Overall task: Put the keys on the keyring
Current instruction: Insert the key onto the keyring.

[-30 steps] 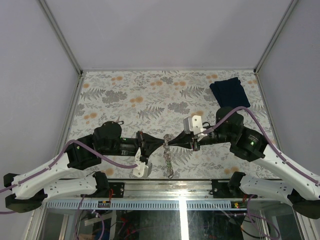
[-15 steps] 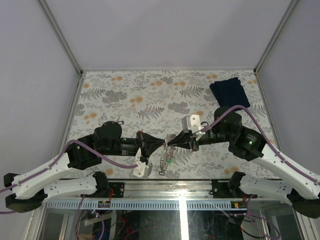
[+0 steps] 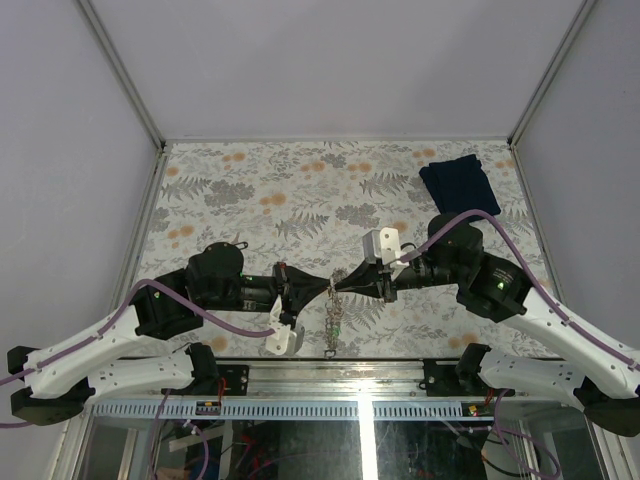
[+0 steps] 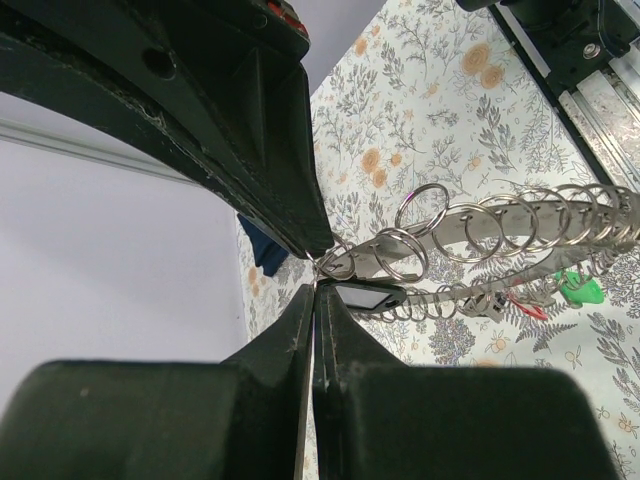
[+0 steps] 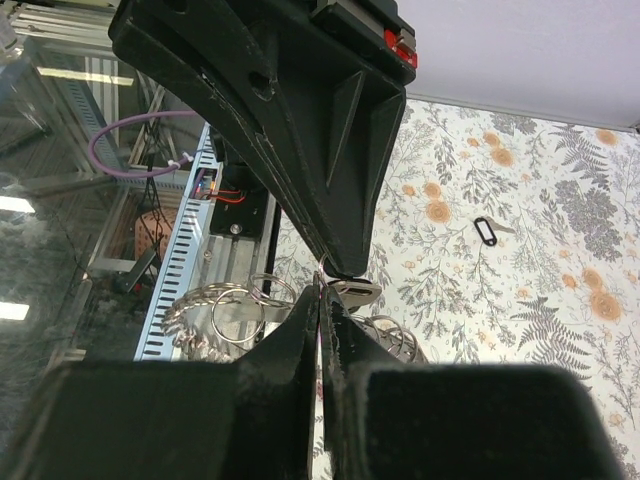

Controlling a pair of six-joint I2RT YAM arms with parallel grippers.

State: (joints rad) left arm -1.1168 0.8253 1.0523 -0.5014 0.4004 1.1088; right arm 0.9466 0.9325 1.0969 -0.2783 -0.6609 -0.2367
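The keyring [image 3: 331, 318] is a silvery chain of rings hanging over the table's near edge. It dangles from the spot where both grippers meet tip to tip. My left gripper [image 3: 327, 288] [image 4: 315, 287] is shut on a thin ring at the chain's end. My right gripper [image 3: 341, 283] [image 5: 322, 290] is shut on the same ring from the other side. A key with a black head [image 4: 366, 294] [image 5: 352, 290] hangs right at the tips. A red tag [image 4: 527, 306] and a green tag [image 4: 580, 291] hang further along the chain. Another black-headed key [image 5: 485, 231] lies on the table.
A dark blue folded cloth [image 3: 460, 183] lies at the back right of the flowered table [image 3: 300, 190]. The metal rail [image 3: 330, 372] runs along the near edge under the hanging chain. Grey walls close in the table's sides and back.
The hanging chain swung and spread half a second ago, showing the green tag, and has now drawn back into a narrow strand. The right wrist shifted slightly left. Both grippers stayed shut.
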